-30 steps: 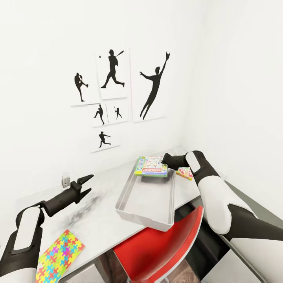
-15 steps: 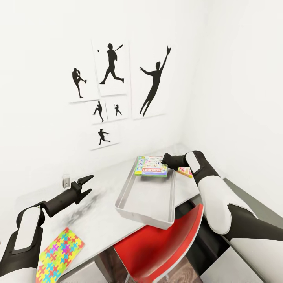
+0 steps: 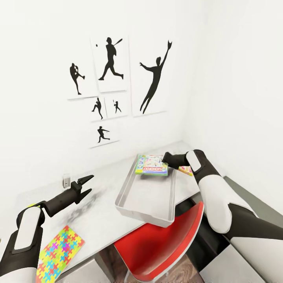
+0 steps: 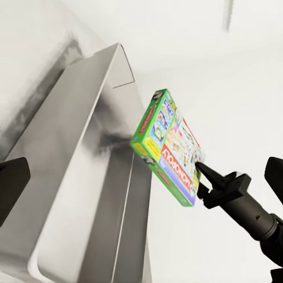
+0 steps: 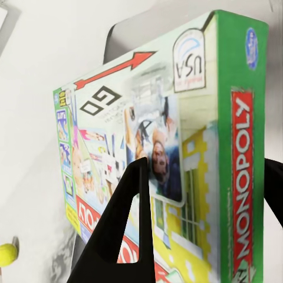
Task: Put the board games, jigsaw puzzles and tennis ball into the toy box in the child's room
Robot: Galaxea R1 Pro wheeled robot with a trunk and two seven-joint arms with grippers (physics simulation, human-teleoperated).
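Right tool grips my green-edged Monopoly board game box over the translucent grey toy box's far end, left tool spread wide above the worktop.

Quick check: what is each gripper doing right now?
Left gripper: open, empty, above the table.
Right gripper: shut on the Monopoly board game, held over the far end of the toy box.

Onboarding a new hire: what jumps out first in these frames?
The right gripper holds a green Monopoly board game over the far end of the toy box on the table. A bright red chair sits below it, and a colourful jigsaw puzzle lies near the left arm.
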